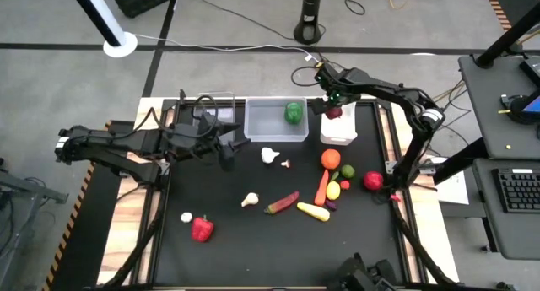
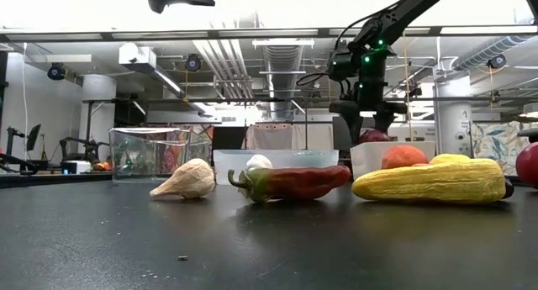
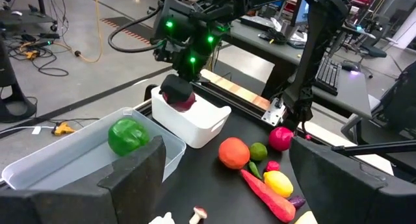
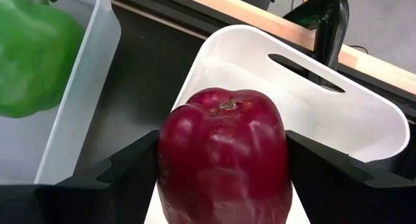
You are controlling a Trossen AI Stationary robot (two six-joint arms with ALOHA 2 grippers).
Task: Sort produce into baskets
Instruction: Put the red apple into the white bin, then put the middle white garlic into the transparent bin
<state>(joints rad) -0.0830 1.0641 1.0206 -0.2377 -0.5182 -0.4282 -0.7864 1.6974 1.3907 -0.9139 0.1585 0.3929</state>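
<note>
The left gripper hovers open and empty over the worktop's left half, just in front of the narrow clear bin at the rear edge. A red pepper and a small white piece lie near the front left corner. The wider clear bin, mid-rear, holds a green pepper; garlic sits just in front of it. Toward the centre lie a pale bulb, a long red chilli and a yellow squash. Right of centre cluster an orange, a carrot, a lime-green fruit, a small yellow fruit and a red apple nearest the right edge. At the rear right, the right gripper is clamped on a dark red pepper, held above the white bin; in the right wrist view the fingers press its two flanks. The toy looks light, stiff and glossy, so likely slippery; a grip across its widest middle seems safest. Judged from here, it is poised for release into the white bin, with most produce not yet sorted
</note>
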